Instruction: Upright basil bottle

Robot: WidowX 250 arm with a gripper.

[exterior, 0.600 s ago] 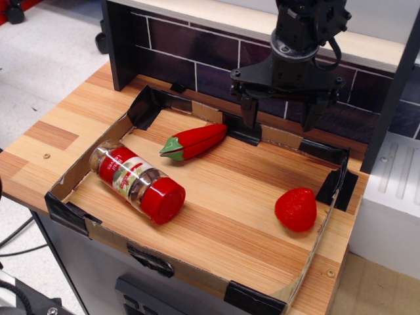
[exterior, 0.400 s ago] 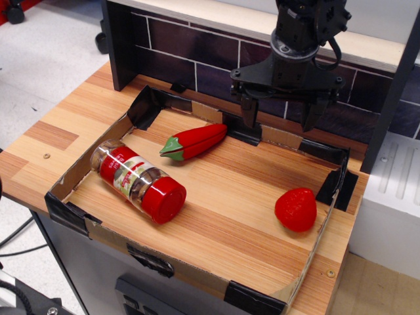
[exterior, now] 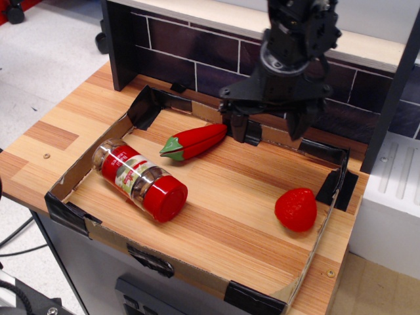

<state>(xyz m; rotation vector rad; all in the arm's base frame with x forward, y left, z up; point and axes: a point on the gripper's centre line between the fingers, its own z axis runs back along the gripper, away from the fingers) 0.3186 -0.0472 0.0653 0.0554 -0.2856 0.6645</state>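
Observation:
The basil bottle [exterior: 139, 179] lies on its side in the left part of the cardboard tray [exterior: 256, 298]. Its wide red cap points toward the front right, its clear base toward the back left, and its label is red, white and green. My gripper [exterior: 266, 130] hangs open and empty above the back middle of the tray, well to the right of and behind the bottle. Its two dark fingers [exterior: 237, 126] point down.
A red chili pepper toy [exterior: 193, 142] with a green stem lies just left of the gripper. A red strawberry toy [exterior: 296, 209] lies at the tray's right. A dark tiled back wall [exterior: 190, 52] and a post [exterior: 394, 92] stand behind the tray.
The gripper has moved forward, left and a little lower, toward the tray's middle. The bottle has rolled slightly to the right.

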